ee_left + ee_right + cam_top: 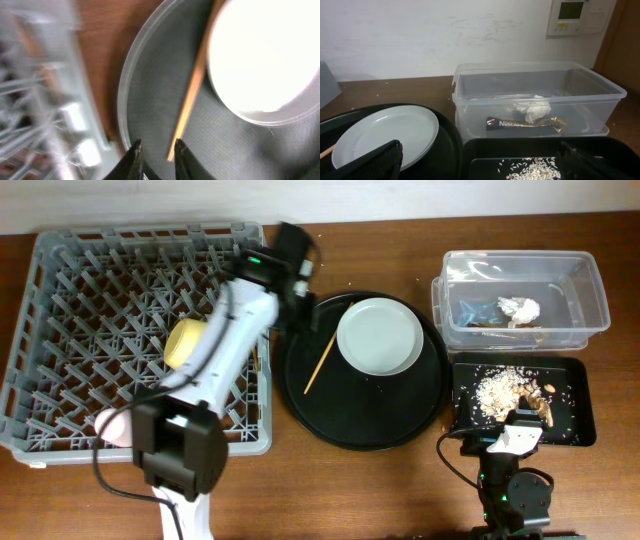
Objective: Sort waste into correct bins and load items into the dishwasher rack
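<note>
My left gripper point(298, 305) point(156, 147) is open a little, well above the left rim of the round black tray point(300, 395). The near end of a wooden chopstick point(320, 363) point(192, 90) lies below its right fingertip. The pale plate point(380, 335) point(385, 132) sits on that tray. The yellow bowl point(185, 340) and the pink cup point(112, 425) are in the grey rack point(90, 270). The napkin point(520, 308) point(532, 110) and gold scrap point(525, 123) lie in the clear tub point(595, 300). Food crumbs point(500, 385) lie in the black rectangular tray point(580, 415). My right gripper point(520, 430) point(480, 165) is open and empty. The blue cup is not in view.
The rack's right wall point(75, 125) stands close to the left of my left fingers. The clear tub sits behind the rectangular tray at the right. A wall with a control panel point(570, 12) is behind the table.
</note>
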{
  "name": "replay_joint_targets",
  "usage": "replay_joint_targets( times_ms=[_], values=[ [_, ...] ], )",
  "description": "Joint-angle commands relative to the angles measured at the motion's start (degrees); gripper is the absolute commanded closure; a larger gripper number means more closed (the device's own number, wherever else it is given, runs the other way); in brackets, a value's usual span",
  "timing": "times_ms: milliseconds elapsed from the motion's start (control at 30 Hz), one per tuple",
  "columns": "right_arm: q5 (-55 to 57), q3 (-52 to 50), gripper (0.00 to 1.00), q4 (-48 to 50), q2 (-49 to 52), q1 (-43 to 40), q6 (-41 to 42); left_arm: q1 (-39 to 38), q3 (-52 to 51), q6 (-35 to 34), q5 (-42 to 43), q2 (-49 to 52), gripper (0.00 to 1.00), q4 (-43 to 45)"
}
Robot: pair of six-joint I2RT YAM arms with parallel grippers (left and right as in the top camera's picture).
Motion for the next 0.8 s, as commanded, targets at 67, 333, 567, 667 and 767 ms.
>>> replay_joint_targets(
  times_ms=[67, 333, 567, 667, 767],
  values=[
    [-0.07, -0.52, 0.01, -0.09, -0.33, -0.44, 0.24, -6.27, -15.47, 7.5, -2.29, 0.04, 0.54, 13.2],
    [-0.07, -0.52, 0.02, -0.09, -0.33, -0.44, 0.24, -8.37, -29.57, 11.69, 0.66, 1.22, 0.78, 28.3],
    [-0.07, -0.52, 0.02, -0.09, -0.33, -0.44, 0.24, -3.74, -6.21, 1.36, -2.08, 1.64, 1.0, 4.57],
    [-0.07, -0.52, 0.01, -0.09, -0.33, -0.44, 0.24, 2.91, 6.69, -8.74, -8.28, 1.68, 1.0, -10.75],
    [-0.07, -0.52, 0.01, -0.09, -0.33, -0.44, 0.24, 7.13, 5.25, -8.68, -8.35, 2.1, 1.0, -10.19]
  ],
)
